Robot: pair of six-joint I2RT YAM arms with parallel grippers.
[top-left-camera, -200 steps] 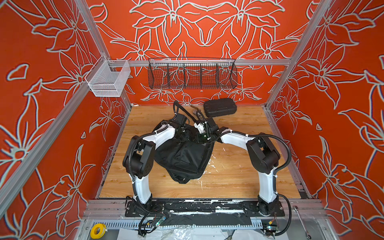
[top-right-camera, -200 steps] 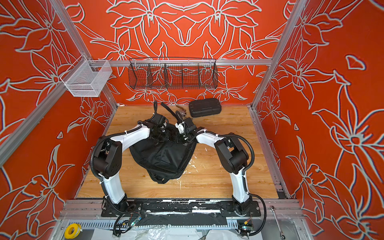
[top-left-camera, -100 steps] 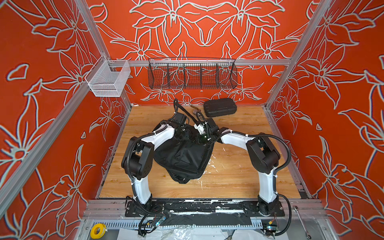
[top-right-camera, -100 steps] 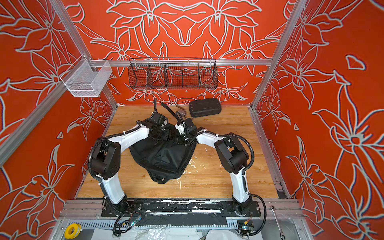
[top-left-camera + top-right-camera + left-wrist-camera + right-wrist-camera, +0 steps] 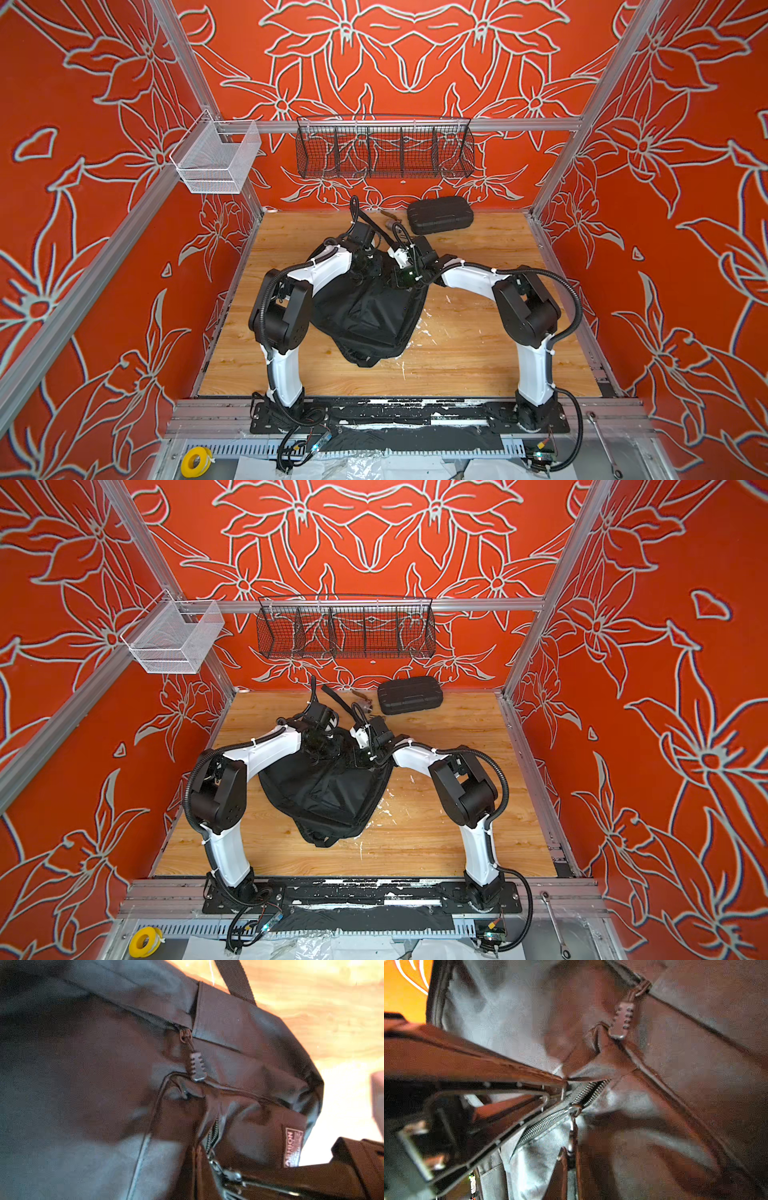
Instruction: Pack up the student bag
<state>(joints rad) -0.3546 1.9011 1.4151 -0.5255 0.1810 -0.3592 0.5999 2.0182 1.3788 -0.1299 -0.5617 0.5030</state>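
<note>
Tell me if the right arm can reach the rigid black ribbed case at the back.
Probably, once freed: the right gripper is shut, seemingly on the soft black student bag. The ribbed case lies just beyond it, only bare wood between.

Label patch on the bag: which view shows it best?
The left wrist view: the label patch is close, its lettering visible. The right wrist view shows zippers, not the patch. In both top views the bag is small; no patch shows.

one black backpack (image 5: 365, 316), one ribbed black case (image 5: 440, 215), two robot arms (image 5: 286, 316) (image 5: 528, 316), one black wire basket (image 5: 384, 151), one white mesh basket (image 5: 216, 160), one yellow tape roll (image 5: 194, 462), one wrench (image 5: 603, 444).
</note>
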